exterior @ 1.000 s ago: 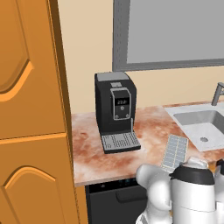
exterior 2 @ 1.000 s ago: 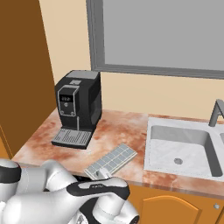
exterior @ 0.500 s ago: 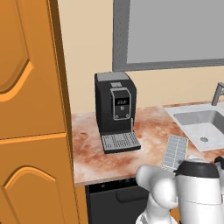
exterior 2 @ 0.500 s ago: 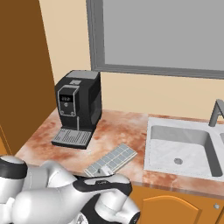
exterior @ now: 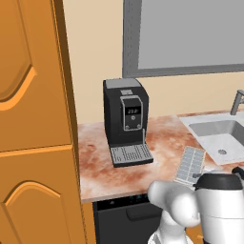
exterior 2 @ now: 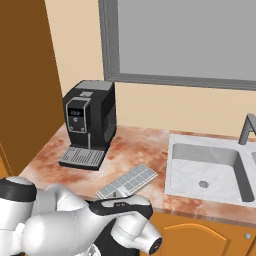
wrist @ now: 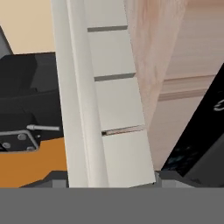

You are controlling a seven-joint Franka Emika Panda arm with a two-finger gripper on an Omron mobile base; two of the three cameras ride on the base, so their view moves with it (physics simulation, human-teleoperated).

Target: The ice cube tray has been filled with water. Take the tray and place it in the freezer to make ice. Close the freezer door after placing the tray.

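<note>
Grab at the ice tray, freezer work all ahead

The ice tray (exterior 2: 127,181) lies on the table (exterior 2: 145,145) at 4 o'clock from the coffee machine (exterior 2: 89,121); in the hand view its rim (wrist: 81,109) runs close between the hand's fingers, grip not confirmable; carrying, placing, door-closing remain.

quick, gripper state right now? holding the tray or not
Gripper: the pictures do not settle open or closed. In the hand view it is right up against the ice cube tray, with no grip to be seen.
</note>
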